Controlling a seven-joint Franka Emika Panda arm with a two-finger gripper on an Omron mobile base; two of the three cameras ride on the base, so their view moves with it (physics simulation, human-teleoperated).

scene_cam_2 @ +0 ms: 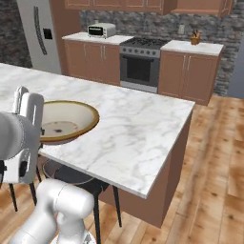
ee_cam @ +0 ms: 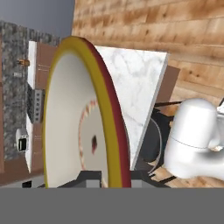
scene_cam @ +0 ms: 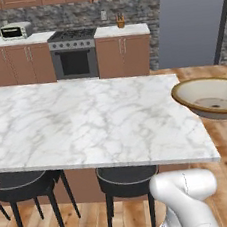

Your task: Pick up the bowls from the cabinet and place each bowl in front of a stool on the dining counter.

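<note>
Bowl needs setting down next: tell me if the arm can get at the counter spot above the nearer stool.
Probably yes: the gripper holds the beige bowl at the dining counter edge, and the marble there is bare.

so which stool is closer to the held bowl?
The right-hand stool, under the dining counter's end near the corner. The beige bowl, clamped at its rim by the jaws, hangs off that same end; the other stool sits further left.

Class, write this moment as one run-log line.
phase: carry | hand: shut on beige bowl rim | bowl: held above dining counter corner | stools: below
</note>
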